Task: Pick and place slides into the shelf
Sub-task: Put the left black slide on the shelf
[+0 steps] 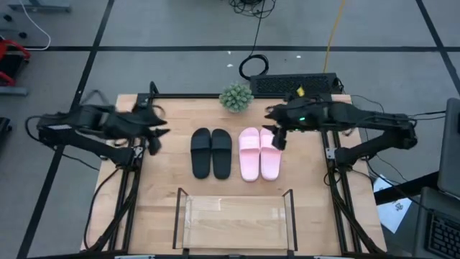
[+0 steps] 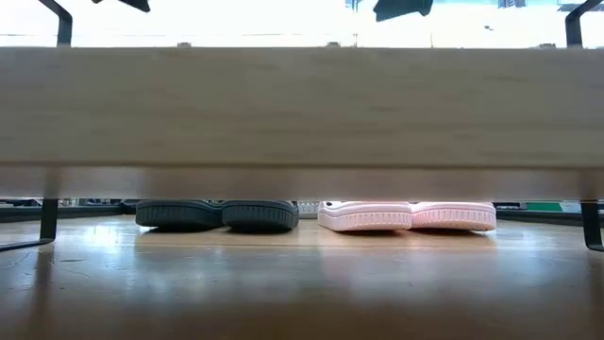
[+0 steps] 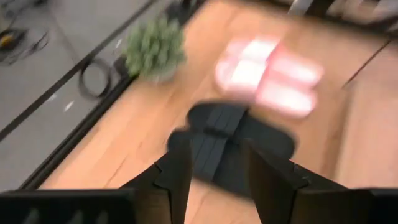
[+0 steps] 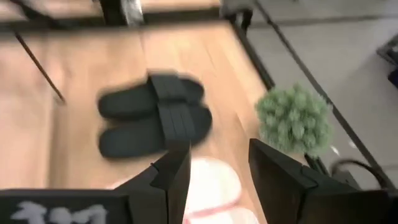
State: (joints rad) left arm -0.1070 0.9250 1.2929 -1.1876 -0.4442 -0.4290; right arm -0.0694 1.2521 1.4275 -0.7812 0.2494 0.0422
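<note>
Currently the right gripper [image 1: 279, 137], jaws spread, is hovering over the pink slides [image 1: 258, 153]; left gripper [image 1: 153, 134], spread, is facing the black slides [image 1: 212, 152]. Centre on 1 strap.

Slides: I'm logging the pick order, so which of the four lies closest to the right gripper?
The outer pink slide, the one at the right end of the row. The right gripper hovers at its top edge; the black pair lies toward the left arm.
</note>
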